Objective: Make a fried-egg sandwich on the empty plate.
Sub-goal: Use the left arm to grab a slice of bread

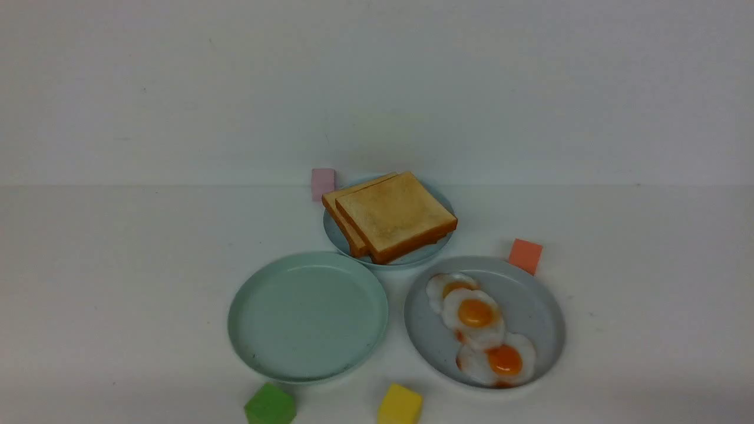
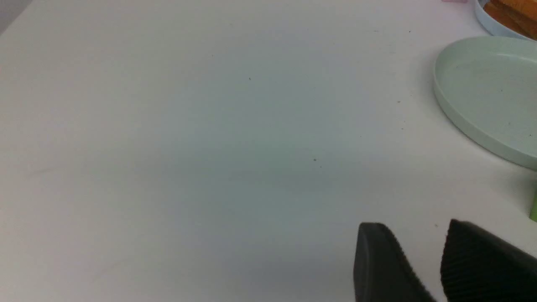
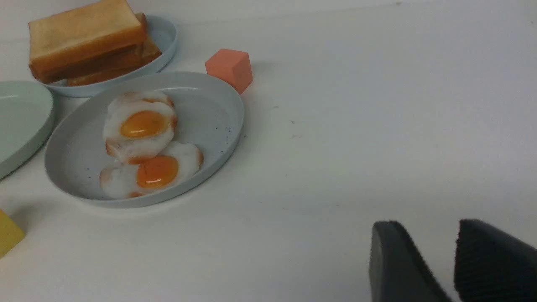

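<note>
The round mint-green plate (image 1: 306, 315) is bare; overlapping white fried eggs (image 1: 474, 315) may be lifted together. The left gripper (image 2: 413, 235) and right gripper (image 3: 426, 235) are parted, empty.

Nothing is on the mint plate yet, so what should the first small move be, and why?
Probably send the left claw toward the top toast: the mint plate is bare, a sandwich starts with bread, and that claw stands open and holds nothing.
</note>
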